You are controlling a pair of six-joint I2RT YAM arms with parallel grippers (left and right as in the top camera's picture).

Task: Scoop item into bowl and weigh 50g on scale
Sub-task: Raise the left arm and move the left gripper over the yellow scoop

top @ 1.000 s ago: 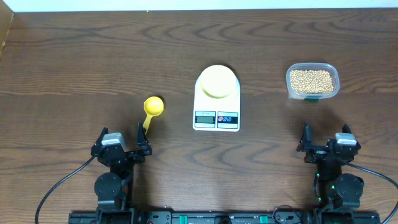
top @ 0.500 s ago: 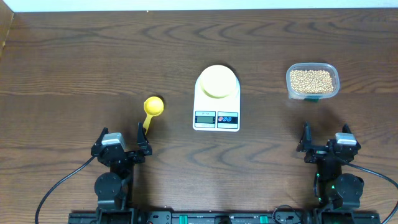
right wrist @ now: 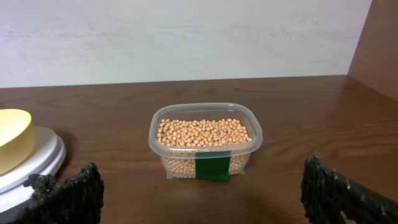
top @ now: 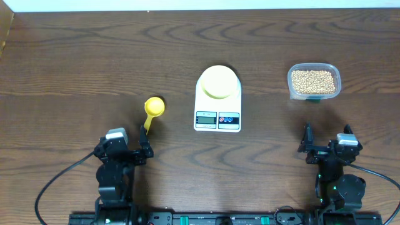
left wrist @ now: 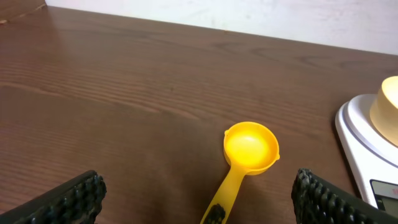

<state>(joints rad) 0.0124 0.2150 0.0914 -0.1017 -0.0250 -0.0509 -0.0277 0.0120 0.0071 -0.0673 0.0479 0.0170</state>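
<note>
Tan beans [top: 314, 81] fill a clear tub [top: 289, 82] at the right rear of the table [top: 75, 69], well apart from the pale bowl [top: 217, 81] sitting on the white scale [top: 217, 120]. The left gripper [top: 121, 147] and right gripper [top: 327, 144] are held well up near the front edge, jaws spread wide, both empty.

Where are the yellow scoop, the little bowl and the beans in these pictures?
yellow scoop [left wrist: 250, 145]: left wrist view, the middle of its round cup.
bowl [top: 218, 82]: overhead view, the centre of its bare inside.
beans [right wrist: 202, 132]: right wrist view, the top of the heap.
</note>
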